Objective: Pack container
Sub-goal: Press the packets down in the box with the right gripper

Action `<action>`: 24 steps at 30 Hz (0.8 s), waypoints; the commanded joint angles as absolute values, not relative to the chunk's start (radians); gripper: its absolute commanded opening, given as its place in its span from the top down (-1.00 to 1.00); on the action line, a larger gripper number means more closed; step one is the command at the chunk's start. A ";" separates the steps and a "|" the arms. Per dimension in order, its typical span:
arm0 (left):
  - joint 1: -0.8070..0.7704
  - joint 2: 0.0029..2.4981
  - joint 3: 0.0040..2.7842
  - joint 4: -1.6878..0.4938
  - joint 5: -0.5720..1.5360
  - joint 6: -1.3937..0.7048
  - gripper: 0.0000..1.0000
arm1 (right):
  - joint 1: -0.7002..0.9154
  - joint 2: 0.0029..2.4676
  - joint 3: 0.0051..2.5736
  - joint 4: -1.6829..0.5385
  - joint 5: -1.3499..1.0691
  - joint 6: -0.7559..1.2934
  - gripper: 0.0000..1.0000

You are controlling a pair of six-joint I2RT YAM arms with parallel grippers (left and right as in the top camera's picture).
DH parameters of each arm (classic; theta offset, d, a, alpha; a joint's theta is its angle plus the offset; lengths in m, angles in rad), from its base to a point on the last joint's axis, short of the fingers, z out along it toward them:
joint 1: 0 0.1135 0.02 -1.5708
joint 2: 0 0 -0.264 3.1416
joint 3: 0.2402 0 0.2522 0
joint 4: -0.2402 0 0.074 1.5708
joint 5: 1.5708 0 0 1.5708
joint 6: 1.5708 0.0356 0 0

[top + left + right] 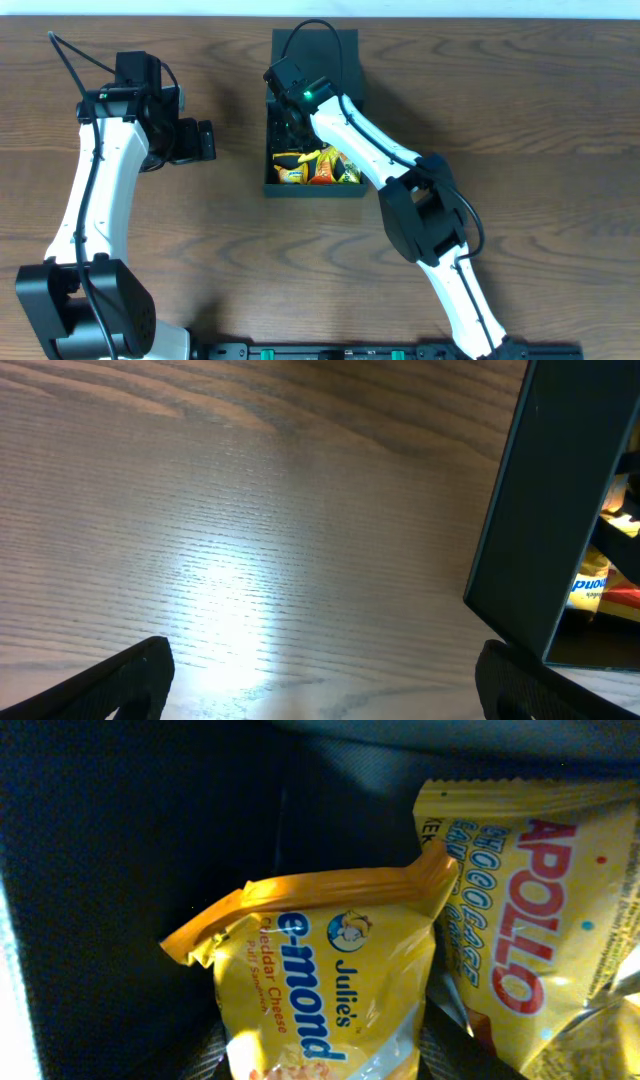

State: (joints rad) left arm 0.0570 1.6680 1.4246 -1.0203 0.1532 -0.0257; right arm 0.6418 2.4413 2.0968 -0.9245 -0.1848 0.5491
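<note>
Overhead, the container (312, 190) stands in the middle of the table (520, 90) with its lid folded back, and yellow packets (315, 168) lie in its near end. The right gripper (290, 138) reaches down inside the container and pinches a Julie's packet (330, 980) by its sides. An Apollo packet (540, 900) leans just beside it. The left gripper (206, 140) hangs left of the container, apart from it, jaws spread wide.

Left fingers (130, 678) mostly off-frame
</note>
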 commanded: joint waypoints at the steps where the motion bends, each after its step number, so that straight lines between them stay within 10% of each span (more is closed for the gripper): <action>1: 0.059 1.658 1.422 -1.024 0.146 -0.022 -0.95 | 0.636 2.449 2.090 -0.916 -0.157 0.543 0.08; 3: 0.059 1.658 1.422 -1.024 0.146 -0.022 -0.95 | 0.636 2.449 2.090 -0.915 -0.157 0.542 -0.40; 11: 0.059 1.658 1.422 -1.032 0.146 -0.022 -0.95 | 0.636 2.448 2.091 -0.915 -0.157 0.542 -0.95; 24: 0.059 1.658 1.422 -1.029 0.146 -0.022 -0.95 | 0.633 2.448 2.112 -0.917 -0.192 0.533 0.07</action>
